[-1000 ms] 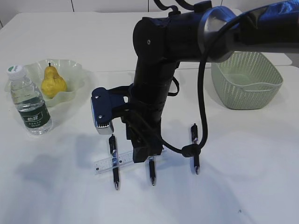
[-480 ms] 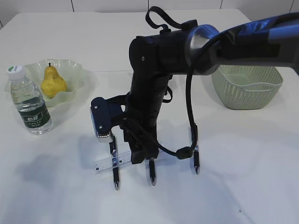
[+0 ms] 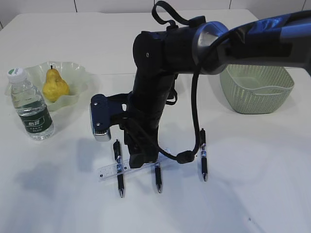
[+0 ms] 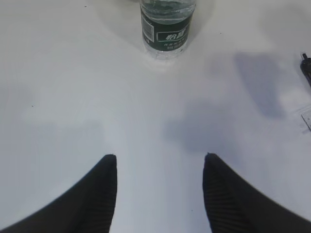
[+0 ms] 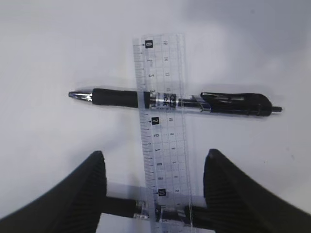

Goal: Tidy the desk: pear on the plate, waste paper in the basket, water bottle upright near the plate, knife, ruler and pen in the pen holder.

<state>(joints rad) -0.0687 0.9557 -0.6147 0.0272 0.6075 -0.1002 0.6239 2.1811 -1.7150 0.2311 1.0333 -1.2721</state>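
The transparent ruler (image 5: 163, 121) lies flat across two black pens (image 5: 170, 101), and a third pen (image 3: 203, 156) lies to the right. My right gripper (image 5: 155, 153) hangs open just above the ruler (image 3: 110, 171), one finger on each side of it, gripping nothing. In the exterior view the right gripper (image 3: 138, 159) reaches across the middle. My left gripper (image 4: 160, 156) is open over bare table, facing the upright water bottle (image 4: 167, 24). The pear (image 3: 54, 85) sits on the plate (image 3: 77, 73), with the bottle (image 3: 31, 107) beside it. Knife, waste paper and pen holder are out of view.
The sage green basket (image 3: 257, 90) stands at the right rear, its inside partly visible from here. The right arm's dark body and cable (image 3: 194, 121) hang over the pens. White table stretches in front of the pens and to the far right.
The right arm has shifted a little to the left, bringing its gripper over the ruler's middle. The pens, ruler, bottle and pear have stayed put.
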